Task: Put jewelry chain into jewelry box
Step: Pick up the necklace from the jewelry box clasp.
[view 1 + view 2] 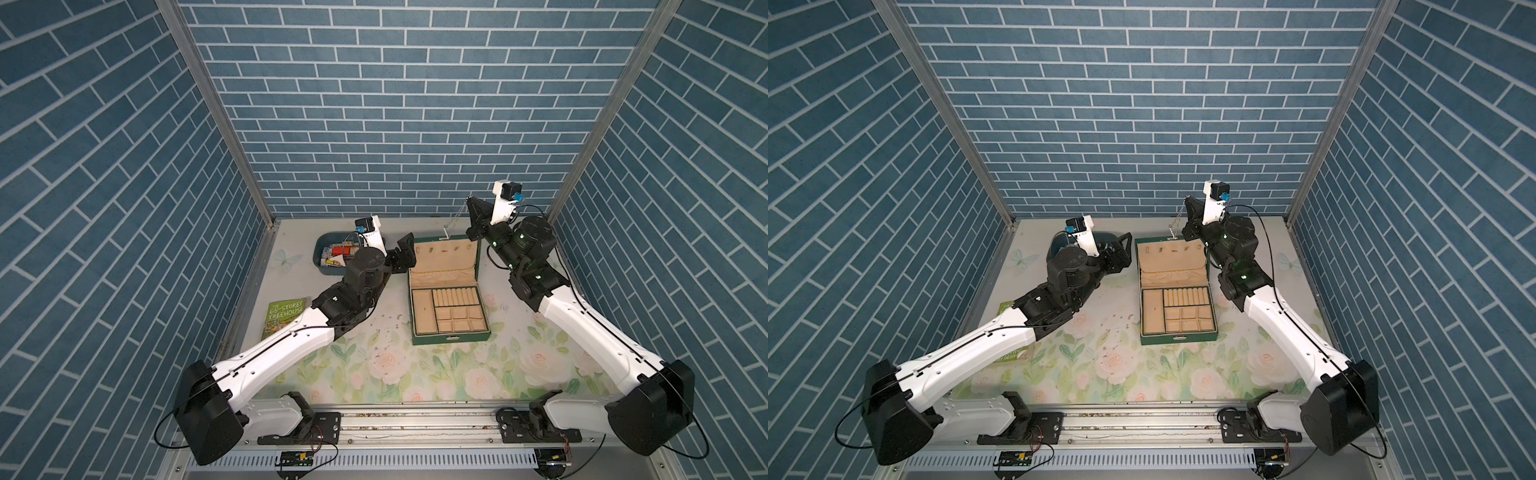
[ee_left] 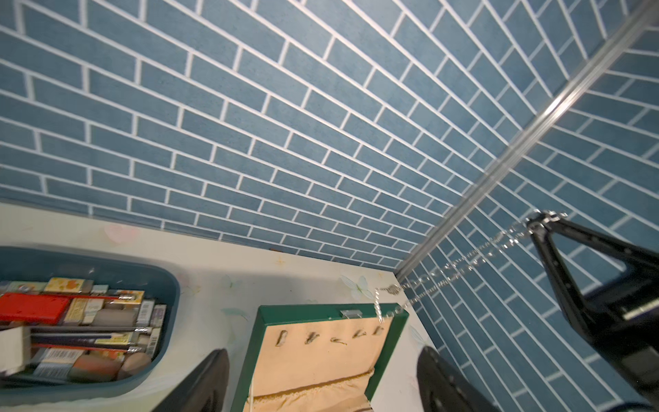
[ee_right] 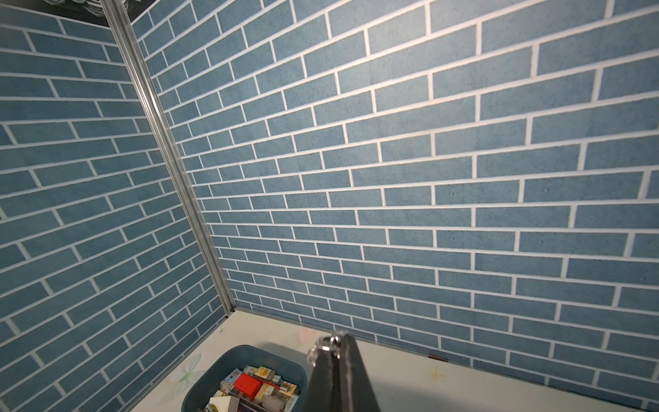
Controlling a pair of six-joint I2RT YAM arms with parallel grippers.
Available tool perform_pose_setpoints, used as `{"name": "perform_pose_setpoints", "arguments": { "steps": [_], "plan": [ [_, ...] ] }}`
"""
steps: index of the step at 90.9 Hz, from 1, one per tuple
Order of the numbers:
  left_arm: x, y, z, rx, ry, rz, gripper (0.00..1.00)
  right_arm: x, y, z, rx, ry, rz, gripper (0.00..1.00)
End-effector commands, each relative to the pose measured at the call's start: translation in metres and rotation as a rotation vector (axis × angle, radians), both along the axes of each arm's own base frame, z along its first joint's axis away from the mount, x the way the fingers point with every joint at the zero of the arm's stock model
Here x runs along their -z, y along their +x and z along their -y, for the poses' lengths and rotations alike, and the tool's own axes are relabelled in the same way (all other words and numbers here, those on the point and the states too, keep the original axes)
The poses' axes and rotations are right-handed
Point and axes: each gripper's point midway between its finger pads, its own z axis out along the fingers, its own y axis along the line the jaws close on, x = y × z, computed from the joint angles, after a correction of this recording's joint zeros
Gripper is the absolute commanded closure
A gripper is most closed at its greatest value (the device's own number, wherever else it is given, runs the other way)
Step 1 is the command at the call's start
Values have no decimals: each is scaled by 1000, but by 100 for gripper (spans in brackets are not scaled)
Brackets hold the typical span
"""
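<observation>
Nearest, on the tabletop (image 1: 457,374): open jewelry box (image 1: 451,337), no chain inside. Beside its raised lid (image 1: 442,259), left hand (image 1: 406,252) spread wide, holding nothing. Farthest, right hand (image 1: 471,200) pinched shut on the jewelry chain (image 1: 456,218), dangling to the lid's top edge; contact unclear. Carrying step, probably. Next: bring forward over the tray, lower, release.

Floral table (image 1: 457,374) with jewelry box (image 1: 451,336), blue tub (image 1: 318,254), book (image 1: 284,316), dark specks (image 1: 386,321)
</observation>
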Motion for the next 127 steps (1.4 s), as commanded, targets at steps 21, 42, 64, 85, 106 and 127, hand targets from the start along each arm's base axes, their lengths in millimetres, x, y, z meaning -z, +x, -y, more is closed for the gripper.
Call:
{"name": "perform_pose_setpoints", "arguments": {
  "steps": [21,42,64,85,106,127],
  "plan": [
    [-39,-39,39,382,63,381,10,-24,-43,-11,-163,-26,78,100],
    [-42,-61,57,575,12,473,6,-29,-70,-13,-256,-32,108,100],
    [-32,-61,59,648,-41,473,2,-35,-94,-14,-331,-33,136,100],
    [-28,-48,50,752,-247,400,2,-39,-107,-15,-371,-46,159,100],
    [-13,-46,59,820,-259,385,3,-43,-110,-16,-386,-36,165,100],
    [5,-46,73,715,-122,447,2,-43,-110,-18,-403,-22,163,100]
  ]
}}
